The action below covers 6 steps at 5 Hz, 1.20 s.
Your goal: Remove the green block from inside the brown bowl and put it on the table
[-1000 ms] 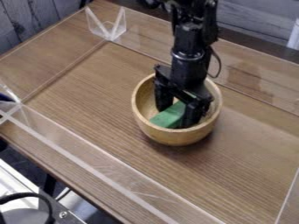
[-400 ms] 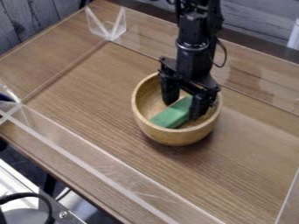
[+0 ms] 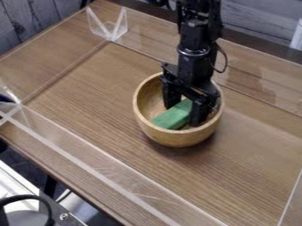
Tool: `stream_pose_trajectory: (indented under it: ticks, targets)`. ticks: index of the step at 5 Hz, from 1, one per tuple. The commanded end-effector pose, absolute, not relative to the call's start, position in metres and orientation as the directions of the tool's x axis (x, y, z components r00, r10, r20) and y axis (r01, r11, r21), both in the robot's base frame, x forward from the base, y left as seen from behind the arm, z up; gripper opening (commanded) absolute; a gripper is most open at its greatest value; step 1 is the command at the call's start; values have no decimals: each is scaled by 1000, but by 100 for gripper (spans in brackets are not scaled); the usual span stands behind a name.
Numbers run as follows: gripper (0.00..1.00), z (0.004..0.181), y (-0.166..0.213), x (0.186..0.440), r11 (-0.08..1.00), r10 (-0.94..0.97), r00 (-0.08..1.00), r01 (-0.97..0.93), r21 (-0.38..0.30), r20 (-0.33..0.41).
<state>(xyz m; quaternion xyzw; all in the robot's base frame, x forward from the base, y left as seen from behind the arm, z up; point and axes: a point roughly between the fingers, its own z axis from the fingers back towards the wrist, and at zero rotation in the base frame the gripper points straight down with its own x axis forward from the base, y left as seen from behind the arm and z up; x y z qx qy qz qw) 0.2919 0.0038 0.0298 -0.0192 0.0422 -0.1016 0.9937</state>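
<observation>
The brown bowl (image 3: 150,126) stands near the middle of the table (image 3: 83,97). Inside it lies the green block (image 3: 174,116), tilted against the bowl's floor. My gripper (image 3: 189,108) hangs straight down into the bowl, open, with its black fingers (image 3: 169,95) standing on either side of the block's far end. Whether the fingers touch the block cannot be told. The arm rises behind the bowl toward the top of the view.
Clear acrylic walls (image 3: 48,132) run along the table's edges, with a folded corner piece (image 3: 112,26) at the back left. Bare wood surrounds the bowl on all sides. A dark cable (image 3: 24,207) lies below the front edge.
The gripper shifted slightly right and up within the bowl, then came back down over the block. The block and bowl stay where they were.
</observation>
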Motion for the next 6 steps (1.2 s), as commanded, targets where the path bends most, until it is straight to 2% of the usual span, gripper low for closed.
stream_pose_trajectory:
  ticks: [1, 3, 5, 6]
  targets:
    - [100, 43, 9, 304, 973, -226, 974, 224, -45, -31]
    - [100, 42, 9, 296, 966, -260, 966, 259, -22, -11]
    - [100, 48, 13, 302, 971, -232, 972, 234, -48, 34]
    - [100, 46, 13, 293, 978, -200, 980, 201, -64, 15]
